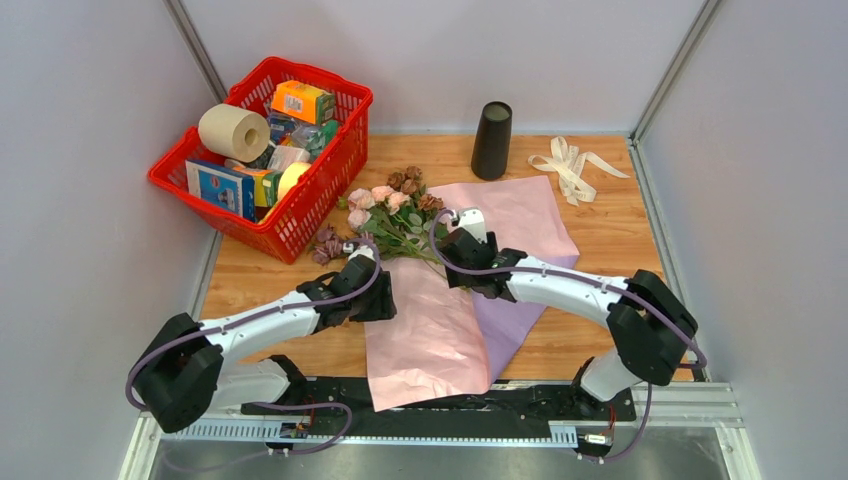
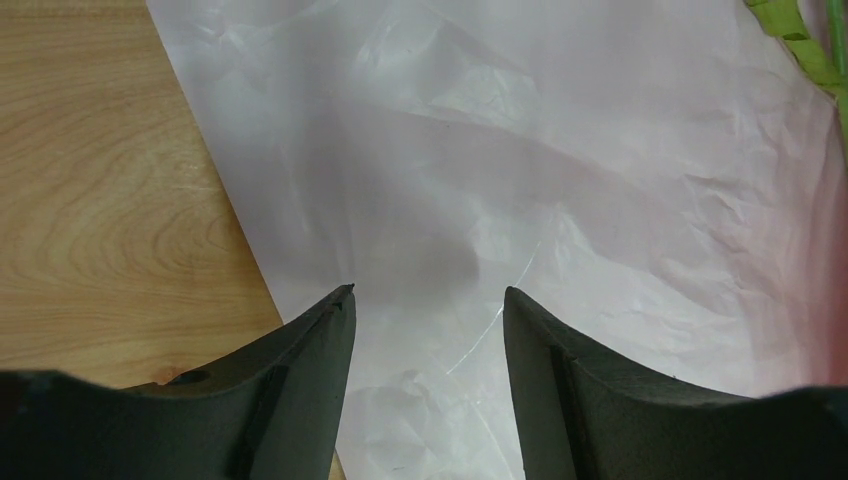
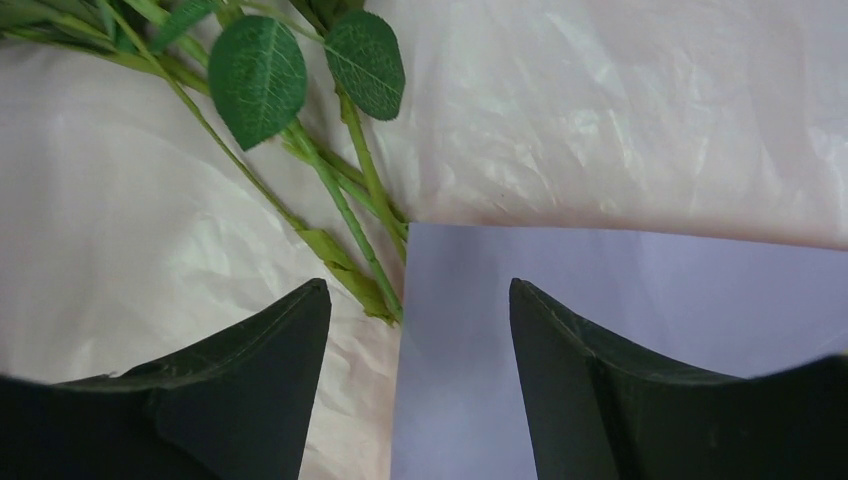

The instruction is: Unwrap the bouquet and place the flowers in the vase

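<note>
The bouquet lies unwrapped. Its pink and lilac paper is spread flat across the middle of the table. The flowers lie loose at the sheet's far left corner, heads toward the basket. The black vase stands upright at the back. My left gripper hovers open over the paper's left edge, nothing between its fingers. My right gripper is open just short of the green stem ends, where pink paper meets lilac paper. In the wrist views, left gripper and right gripper are both empty.
A red plastic basket full of packets and a paper roll stands at the back left, close to the flower heads. A cream ribbon lies loose at the back right beside the vase. Grey walls close in the table on three sides.
</note>
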Controlling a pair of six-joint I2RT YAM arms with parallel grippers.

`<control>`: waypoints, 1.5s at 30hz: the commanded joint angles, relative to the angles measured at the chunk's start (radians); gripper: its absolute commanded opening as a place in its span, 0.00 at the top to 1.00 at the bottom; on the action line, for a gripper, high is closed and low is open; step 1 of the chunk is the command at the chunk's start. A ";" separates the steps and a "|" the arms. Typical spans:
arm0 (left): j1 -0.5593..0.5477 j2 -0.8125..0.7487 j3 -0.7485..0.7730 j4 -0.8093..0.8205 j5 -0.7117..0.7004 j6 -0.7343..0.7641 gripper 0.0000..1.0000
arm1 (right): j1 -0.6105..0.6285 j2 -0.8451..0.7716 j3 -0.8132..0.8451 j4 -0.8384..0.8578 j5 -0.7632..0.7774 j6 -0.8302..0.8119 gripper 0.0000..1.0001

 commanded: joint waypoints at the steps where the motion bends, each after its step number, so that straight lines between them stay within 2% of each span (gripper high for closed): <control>1: 0.003 0.008 0.005 0.007 -0.027 -0.001 0.36 | 0.001 0.041 0.054 -0.049 0.055 -0.009 0.31; 7: 0.003 0.011 0.021 -0.017 -0.035 0.005 0.36 | 0.001 0.116 0.074 -0.056 0.064 -0.012 0.32; 9: 0.003 0.001 0.024 -0.023 -0.038 0.005 0.36 | 0.001 0.132 0.077 -0.075 0.087 0.000 0.37; 12: 0.003 -0.016 0.022 -0.026 -0.041 0.001 0.36 | 0.003 0.139 0.083 -0.117 0.135 0.029 0.47; 19: 0.003 -0.021 0.017 -0.020 -0.056 0.004 0.36 | 0.003 0.124 0.094 -0.296 0.305 0.122 0.50; 26: 0.003 -0.028 0.008 0.006 -0.042 0.011 0.36 | 0.005 0.067 0.082 -0.485 0.348 0.248 0.47; 33: 0.003 -0.035 0.027 0.024 0.005 0.031 0.36 | 0.005 -0.069 0.043 -0.513 0.300 0.273 0.42; 36: 0.000 -0.039 0.030 0.101 0.083 0.037 0.36 | 0.005 -0.109 0.029 -0.517 0.285 0.265 0.42; 39: -0.047 -0.019 0.044 0.177 0.102 0.042 0.38 | 0.005 -0.138 0.002 -0.522 0.265 0.276 0.42; 45: -0.133 0.138 0.117 0.349 0.205 0.047 0.39 | 0.005 -0.222 -0.046 -0.540 0.248 0.310 0.41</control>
